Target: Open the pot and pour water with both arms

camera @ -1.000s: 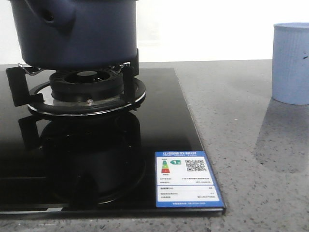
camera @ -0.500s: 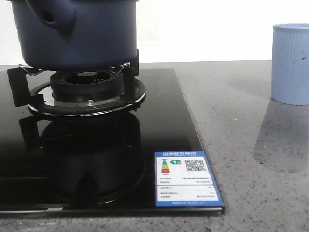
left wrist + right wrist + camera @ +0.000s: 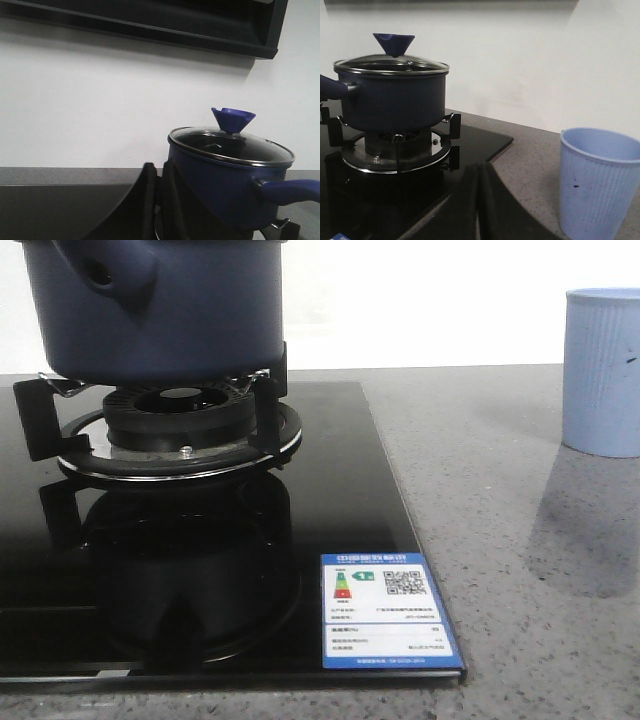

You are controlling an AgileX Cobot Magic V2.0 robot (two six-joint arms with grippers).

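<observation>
The dark navy-blue pot [image 3: 160, 310] stands on the gas burner [image 3: 180, 430] at the back left of the black hob. It carries a glass lid [image 3: 232, 145] with a blue cone knob [image 3: 233, 119], and a blue handle [image 3: 292, 191] sticks out sideways. The pot also shows in the right wrist view [image 3: 395, 97], lid on. My left gripper [image 3: 156, 170] is shut and empty, beside the pot. My right gripper [image 3: 479, 170] is shut and empty, low over the counter between hob and cup. Neither gripper shows in the front view.
A pale blue ribbed cup [image 3: 602, 370] stands on the grey speckled counter [image 3: 500, 540] to the right; it shows in the right wrist view [image 3: 597, 182]. A blue-edged energy label [image 3: 385, 610] lies at the hob's front right corner. A white wall lies behind.
</observation>
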